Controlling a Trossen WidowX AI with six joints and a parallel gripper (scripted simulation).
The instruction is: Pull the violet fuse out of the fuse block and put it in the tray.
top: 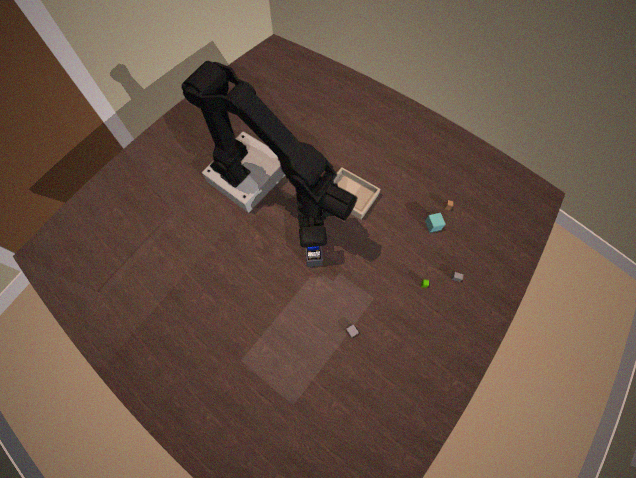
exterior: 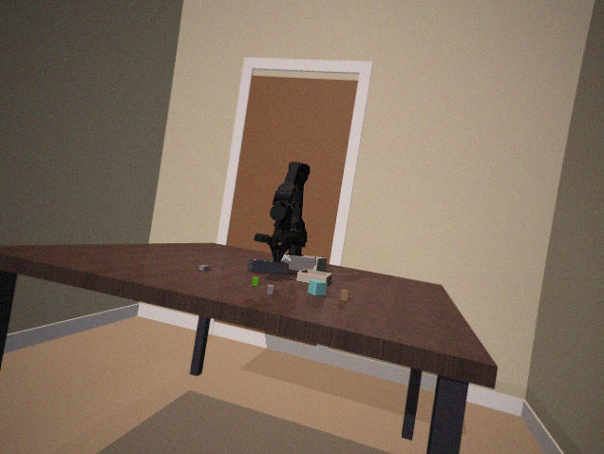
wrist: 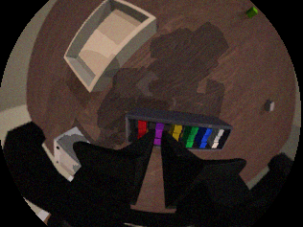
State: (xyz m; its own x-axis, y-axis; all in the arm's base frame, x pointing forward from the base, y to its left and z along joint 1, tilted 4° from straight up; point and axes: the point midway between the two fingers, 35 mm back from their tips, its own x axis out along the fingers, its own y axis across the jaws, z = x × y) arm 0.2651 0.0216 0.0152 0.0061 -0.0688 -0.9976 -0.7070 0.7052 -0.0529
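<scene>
The violet fuse (wrist: 158,134) stands in the dark fuse block (wrist: 168,115) (exterior: 268,267) (top: 314,263), between the red fuse (wrist: 142,129) and the yellow fuse (wrist: 176,131). My gripper (wrist: 158,132) points down over the block and is shut on the violet fuse; the fingertips meet at its near side in the wrist view. The green fuse (wrist: 192,136), blue fuse (wrist: 205,138) and white fuse (wrist: 217,139) are in the same row. The beige tray (top: 372,199) (exterior: 314,278) (wrist: 129,42) is empty. In the top view the hand hides most of the block.
A teal cube (top: 435,222) (exterior: 316,288), an orange block (top: 449,204) (exterior: 344,294), a green block (top: 425,283) (exterior: 254,281) and two small grey blocks (top: 458,277) (top: 352,331) lie on the table. The arm's pale base (top: 246,201) is beside the tray.
</scene>
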